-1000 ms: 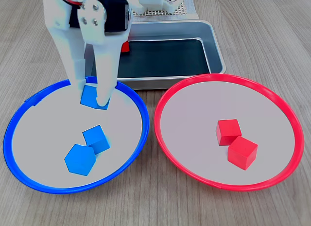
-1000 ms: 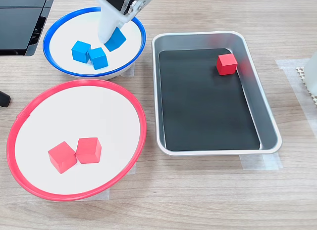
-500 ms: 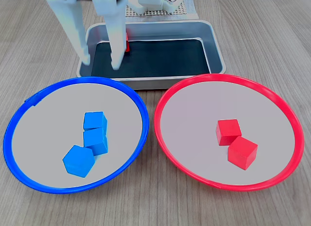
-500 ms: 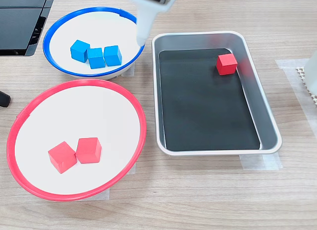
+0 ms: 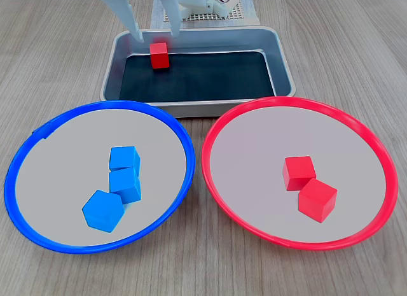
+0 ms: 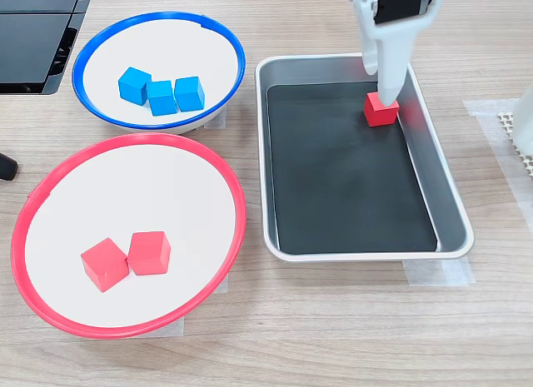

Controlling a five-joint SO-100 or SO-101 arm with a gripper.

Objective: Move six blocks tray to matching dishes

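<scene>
We see white gripper (image 5: 156,35) above far end of tray (image 5: 282,60), fingers spread apart, nothing between them. One red block (image 5: 159,55) sits on tray's black bottom, just under fingertips. In a fixed view, one finger (image 6: 389,75) hangs right over that block (image 6: 381,110). Blue dish (image 5: 38,207) holds three blue blocks (image 5: 124,181), bunched together. Red dish (image 5: 356,219) holds two red blocks (image 5: 308,188), touching. Both dishes rest on wooden table (image 5: 203,270).

Gripper (image 5: 156,36): white, pointing downward, jaws parted.
Fingers (image 5: 129,19): two, tips apart and level in a fixed view.
Wrist (image 6: 400,4): above fingers, dark servo body visible.
</scene>
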